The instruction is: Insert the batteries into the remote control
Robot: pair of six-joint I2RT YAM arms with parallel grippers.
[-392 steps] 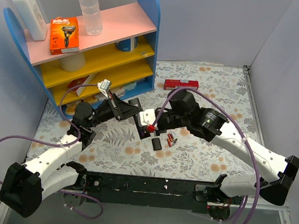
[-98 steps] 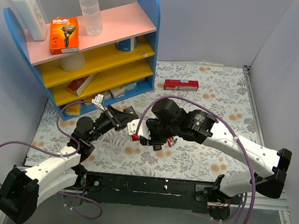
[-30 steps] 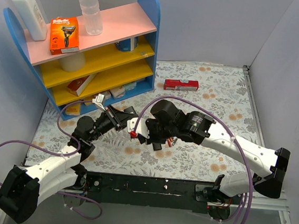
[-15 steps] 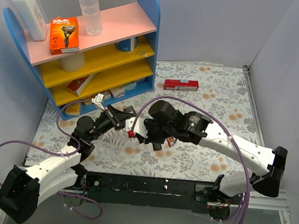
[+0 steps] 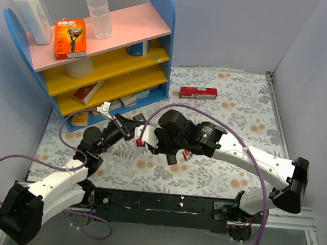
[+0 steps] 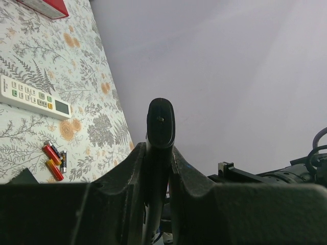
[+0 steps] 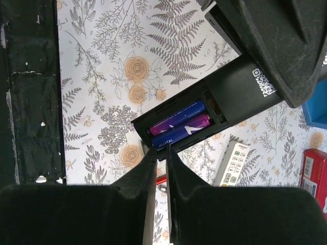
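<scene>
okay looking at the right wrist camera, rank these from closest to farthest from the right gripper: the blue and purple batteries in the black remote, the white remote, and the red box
1. The blue-purple batteries, seated in the black remote, just above the right gripper tips.
2. The white remote, lower right on the floral table.
3. The red box, at the right edge.

Black remote (image 7: pixel 232 97): matt plastic, finely textured shell; the two batteries (image 7: pixel 179 125) in its open bay have glossy blue-purple foil wraps. Left gripper (image 6: pixel 159 153) and right gripper (image 7: pixel 161 168) fingers are matt black plastic with a slightly grainy finish; the white remote (image 7: pixel 232 162) is smooth plastic with a light sheen. Worktop (image 5: pixel 241 101) is covered in a matt floral-print sheet, the loose batteries (image 6: pixel 52 158) on it have shiny red wraps, and the shelf (image 5: pixel 110 42) is smooth painted board.
</scene>
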